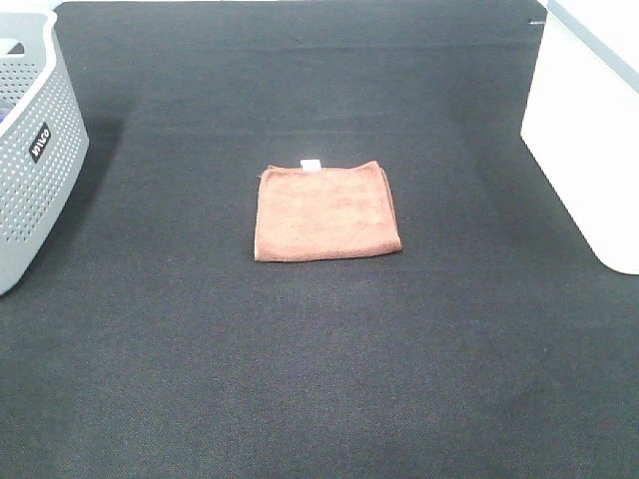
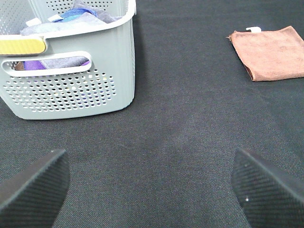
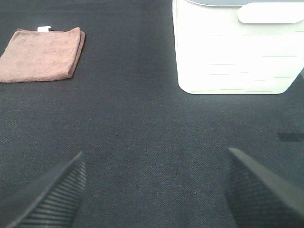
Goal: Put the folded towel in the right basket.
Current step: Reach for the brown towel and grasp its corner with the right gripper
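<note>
- Now, towel (image 1: 326, 212): brown, folded to a near-square, lying flat on the black mat (image 1: 319, 389) at mid-table. The white tag is on the far edge. Nothing is touching it.
- R basket (image 1: 589, 150): white, at the table's right edge, well apart from the towel. The exterior high view crops its opening, so I can't see inside.
- L basket (image 1: 30, 170): grey, perforated, with cloths in it already. Not the target.
- R gripper (image 3: 154, 159): fingers spread wide, nothing between them, low over bare mat. The towel sits ahead and inboard, and the white basket ahead on the outboard side.
- L gripper (image 2: 148, 159): also wide and empty, with the towel ahead and inboard.
- Key relation: the towel is approx. central, so neither arm looks clearly nearer. I judge the R arm the better pick, since it works on the target's side.
- Axis: slightly wider than deep in the high view, with the layered edge facing the R basket. I'd approach that edge.
</note>
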`<state>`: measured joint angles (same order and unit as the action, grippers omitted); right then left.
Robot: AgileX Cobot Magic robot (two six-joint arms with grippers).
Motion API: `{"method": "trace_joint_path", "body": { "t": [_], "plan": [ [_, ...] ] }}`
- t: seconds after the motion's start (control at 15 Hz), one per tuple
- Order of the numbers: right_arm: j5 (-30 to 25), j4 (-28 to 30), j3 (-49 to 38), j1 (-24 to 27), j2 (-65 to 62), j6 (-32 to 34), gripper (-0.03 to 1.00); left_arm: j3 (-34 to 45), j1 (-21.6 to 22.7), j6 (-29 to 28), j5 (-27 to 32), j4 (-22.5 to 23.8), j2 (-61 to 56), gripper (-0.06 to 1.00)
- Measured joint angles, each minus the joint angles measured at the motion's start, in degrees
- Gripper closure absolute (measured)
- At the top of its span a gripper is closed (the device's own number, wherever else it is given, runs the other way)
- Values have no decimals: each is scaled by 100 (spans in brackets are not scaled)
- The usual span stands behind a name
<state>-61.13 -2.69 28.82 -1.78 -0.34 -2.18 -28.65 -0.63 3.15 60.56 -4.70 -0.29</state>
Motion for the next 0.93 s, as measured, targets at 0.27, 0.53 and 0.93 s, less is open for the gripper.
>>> {"method": "trace_joint_path", "body": {
  "t": [0.27,0.53,0.93],
  "plan": [
    [0,0,0,0,0,0,22,0,0,0,0,0,0,7],
    [0,0,0,0,0,0,22,0,0,0,0,0,0,7],
    [0,0,0,0,0,0,22,0,0,0,0,0,0,7]
  ]
}}
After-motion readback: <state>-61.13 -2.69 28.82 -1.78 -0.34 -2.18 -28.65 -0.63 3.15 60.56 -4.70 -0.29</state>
